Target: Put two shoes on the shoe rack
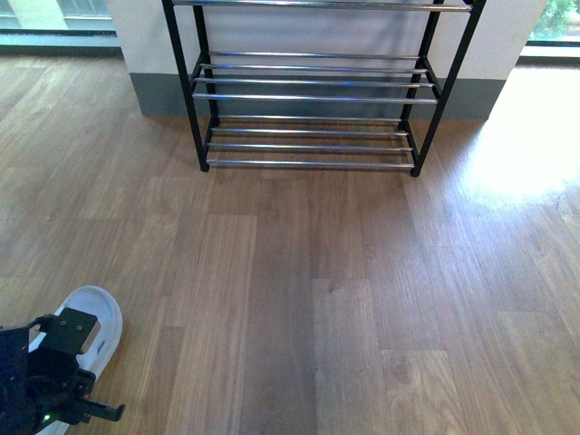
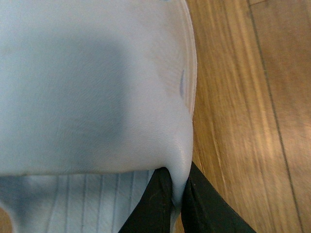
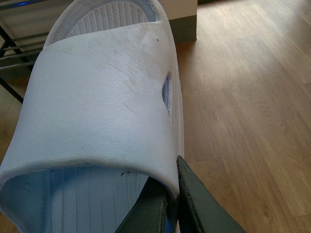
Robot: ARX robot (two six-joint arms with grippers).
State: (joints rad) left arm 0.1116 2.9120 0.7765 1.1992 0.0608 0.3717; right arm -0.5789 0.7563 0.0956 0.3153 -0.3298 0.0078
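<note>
Both of the two shoes are in view. My left gripper (image 2: 177,183) is shut on the strap edge of a light blue slide sandal (image 2: 97,87). In the front view that sandal (image 1: 98,313) is low at the near left, under the black left arm (image 1: 45,376); I cannot tell if it touches the floor. My right gripper (image 3: 172,187) is shut on the strap edge of a second light blue slide sandal (image 3: 97,107), held above the floor. The shoe rack (image 1: 313,95), black framed with chrome bars, stands against the far wall; its tiers in view carry nothing. The right arm is outside the front view.
Wooden floor (image 1: 326,299) stretches between me and the rack. A white wall with a grey skirting (image 1: 154,91) rises behind the rack, with windows on both sides. Part of the rack (image 3: 14,53) shows beyond the sandal in the right wrist view.
</note>
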